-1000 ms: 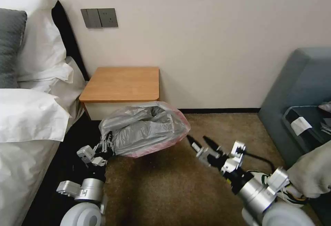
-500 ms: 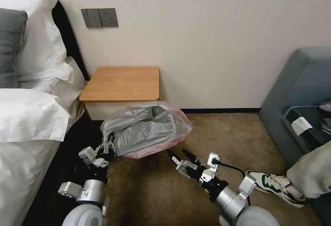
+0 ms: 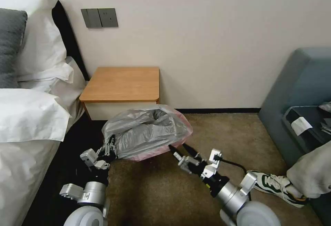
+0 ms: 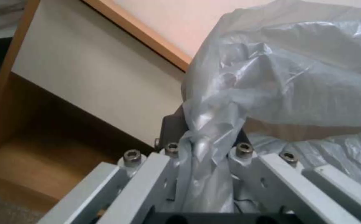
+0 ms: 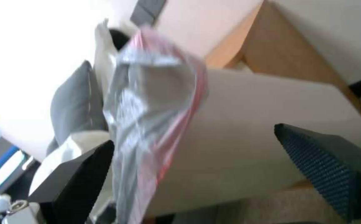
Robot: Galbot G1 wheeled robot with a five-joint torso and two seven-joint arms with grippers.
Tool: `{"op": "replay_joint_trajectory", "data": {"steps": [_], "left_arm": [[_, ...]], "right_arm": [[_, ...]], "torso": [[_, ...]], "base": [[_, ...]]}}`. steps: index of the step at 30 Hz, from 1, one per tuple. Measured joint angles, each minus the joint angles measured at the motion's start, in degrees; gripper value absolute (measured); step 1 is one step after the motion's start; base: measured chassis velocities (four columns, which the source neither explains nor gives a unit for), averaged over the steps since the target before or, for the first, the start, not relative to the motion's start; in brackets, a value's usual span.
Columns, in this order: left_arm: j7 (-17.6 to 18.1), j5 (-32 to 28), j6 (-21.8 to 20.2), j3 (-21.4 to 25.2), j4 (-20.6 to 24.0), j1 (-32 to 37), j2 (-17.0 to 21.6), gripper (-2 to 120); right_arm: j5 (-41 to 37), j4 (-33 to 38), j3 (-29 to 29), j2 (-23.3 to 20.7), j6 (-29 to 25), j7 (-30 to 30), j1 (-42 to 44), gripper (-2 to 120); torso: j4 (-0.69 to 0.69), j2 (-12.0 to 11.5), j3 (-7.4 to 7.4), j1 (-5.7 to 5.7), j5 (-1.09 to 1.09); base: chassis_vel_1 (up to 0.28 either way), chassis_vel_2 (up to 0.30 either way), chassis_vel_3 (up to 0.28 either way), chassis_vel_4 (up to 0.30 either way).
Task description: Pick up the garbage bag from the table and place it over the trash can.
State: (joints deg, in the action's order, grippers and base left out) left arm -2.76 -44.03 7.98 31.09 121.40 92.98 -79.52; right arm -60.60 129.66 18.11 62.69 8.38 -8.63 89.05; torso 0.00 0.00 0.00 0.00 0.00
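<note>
The garbage bag [image 3: 148,129] is crumpled grey plastic with a pinkish-red rim, spread open in front of the table [image 3: 121,83]. My left gripper [image 3: 109,149] is shut on the bag's left edge, and a bunched fold [image 4: 205,137] sits pinched between its fingers. My right gripper [image 3: 177,147] is open at the bag's lower right edge. In the right wrist view the bag [image 5: 147,102] hangs beside the cream trash can [image 5: 263,124], between the open gripper's [image 5: 192,137] black fingers [image 5: 325,161]. In the head view the bag hides the trash can.
A bed with white pillows [image 3: 31,109] lies close on the left. A blue sofa [image 3: 300,91] stands on the right, with a person's shoe [image 3: 272,184] on the brown carpet [image 3: 224,133] near my right arm. The wall is right behind the table.
My right arm swung left across the carpet and its open fingers now reach the bag's right edge. The bag and my left gripper sank slightly.
</note>
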Motion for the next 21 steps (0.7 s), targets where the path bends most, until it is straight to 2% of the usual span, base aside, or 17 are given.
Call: {"op": "replay_joint_trajectory", "data": {"steps": [21], "left_arm": [[-0.3,-0.3,0.2,-0.4,1.2,0.8,-0.6,5]], "right_arm": [[-5.4,-3.9,-2.3,6.9,-2.3,-1.0,-3.6,100]], "torso": [[0.0,0.0,-0.01,0.0,0.0]], "base": [[0.0,0.0,0.0,0.0]]}}
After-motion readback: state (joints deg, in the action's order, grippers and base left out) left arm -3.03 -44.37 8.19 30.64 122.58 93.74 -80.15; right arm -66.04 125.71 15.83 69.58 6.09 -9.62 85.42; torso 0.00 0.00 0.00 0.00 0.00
